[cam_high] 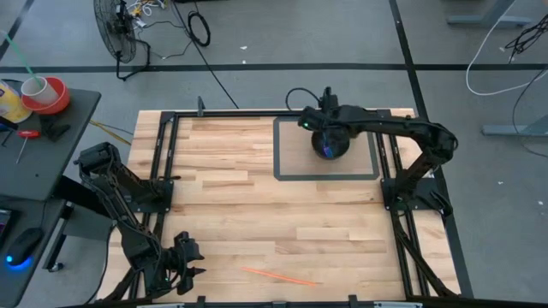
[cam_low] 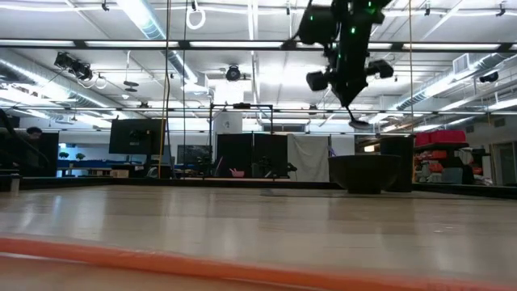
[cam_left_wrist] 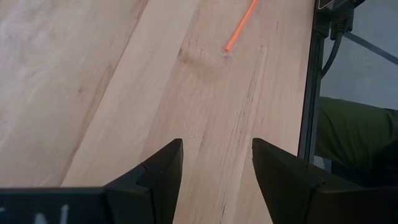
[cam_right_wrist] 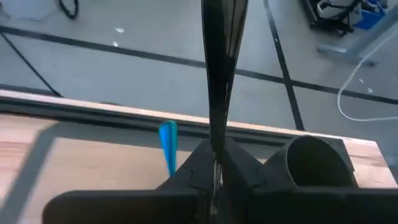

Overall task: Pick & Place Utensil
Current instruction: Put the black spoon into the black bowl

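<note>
My right gripper (cam_high: 329, 130) hangs over the grey-bordered mat (cam_high: 287, 168) at the table's far right and is shut on a slim black utensil (cam_right_wrist: 222, 56). In the low view the utensil (cam_low: 353, 113) hangs below the gripper (cam_low: 343, 81), above a dark cup (cam_low: 363, 173) standing on the mat. A blue piece (cam_right_wrist: 168, 144) shows beside the cup (cam_right_wrist: 311, 163). A thin orange utensil (cam_high: 278, 275) lies flat near the table's near edge. My left gripper (cam_left_wrist: 216, 163) waits open at the near left corner (cam_high: 184, 261), and the orange utensil's end (cam_left_wrist: 238, 28) lies ahead of it. My right gripper pinches the black utensil's upper stem (cam_right_wrist: 216, 146) between its two shut fingers, coming from above and pointing down. The fingers lie along the utensil, which runs on past their tips. It hangs lifted clear, slightly slanted, its wider lower end (cam_low: 357, 124) above the cup.
Dark metal frames run along the table's left (cam_high: 163, 154) and right (cam_high: 390, 171) sides. Bare wood lies between the mat and the orange utensil. Olive-green cloth (cam_left_wrist: 354, 137) shows beyond the table's edge. A side table with cups (cam_high: 38, 94) stands off to the left.
</note>
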You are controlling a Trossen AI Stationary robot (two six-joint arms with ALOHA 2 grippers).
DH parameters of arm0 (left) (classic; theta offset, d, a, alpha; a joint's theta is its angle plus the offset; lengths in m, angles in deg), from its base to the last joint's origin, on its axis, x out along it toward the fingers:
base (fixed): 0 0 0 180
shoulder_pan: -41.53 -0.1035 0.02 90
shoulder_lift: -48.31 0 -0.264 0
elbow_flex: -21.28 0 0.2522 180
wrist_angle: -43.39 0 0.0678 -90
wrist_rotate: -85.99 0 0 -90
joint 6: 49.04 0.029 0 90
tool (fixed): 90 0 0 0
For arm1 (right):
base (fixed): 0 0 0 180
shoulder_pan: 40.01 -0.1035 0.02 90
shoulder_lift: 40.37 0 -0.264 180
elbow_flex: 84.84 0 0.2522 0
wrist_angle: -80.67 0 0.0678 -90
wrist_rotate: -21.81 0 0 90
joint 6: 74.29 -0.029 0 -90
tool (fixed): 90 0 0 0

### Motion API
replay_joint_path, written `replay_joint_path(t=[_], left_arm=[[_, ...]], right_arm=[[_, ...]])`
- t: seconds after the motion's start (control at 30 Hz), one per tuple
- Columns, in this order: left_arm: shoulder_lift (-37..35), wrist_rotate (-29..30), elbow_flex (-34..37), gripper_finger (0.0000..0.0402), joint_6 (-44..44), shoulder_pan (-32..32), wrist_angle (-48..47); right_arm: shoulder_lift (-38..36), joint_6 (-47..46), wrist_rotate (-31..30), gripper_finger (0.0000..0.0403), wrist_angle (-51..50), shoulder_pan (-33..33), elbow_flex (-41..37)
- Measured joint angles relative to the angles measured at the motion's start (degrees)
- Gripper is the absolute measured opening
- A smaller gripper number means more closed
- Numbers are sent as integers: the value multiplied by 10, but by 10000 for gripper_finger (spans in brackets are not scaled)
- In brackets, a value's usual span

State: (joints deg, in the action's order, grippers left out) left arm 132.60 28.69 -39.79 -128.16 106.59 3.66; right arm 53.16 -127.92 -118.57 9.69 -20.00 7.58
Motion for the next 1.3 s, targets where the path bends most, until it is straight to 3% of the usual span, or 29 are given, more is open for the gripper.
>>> replay_joint_path(t=[0.17,0.4,0.57,1.03,1.3], left_arm=[[0,0,0,197,0,0,0],[0,0,0,197,0,0,0],[0,0,0,197,0,0,0],[0,0,0,197,0,0,0],[0,0,0,197,0,0,0]], right_arm=[[1,23,57,25,118,30,-84],[1,48,80,25,245,37,-191],[1,84,81,25,278,37,-215],[0,165,169,25,307,62,-219],[0,172,181,25,307,62,-219]])
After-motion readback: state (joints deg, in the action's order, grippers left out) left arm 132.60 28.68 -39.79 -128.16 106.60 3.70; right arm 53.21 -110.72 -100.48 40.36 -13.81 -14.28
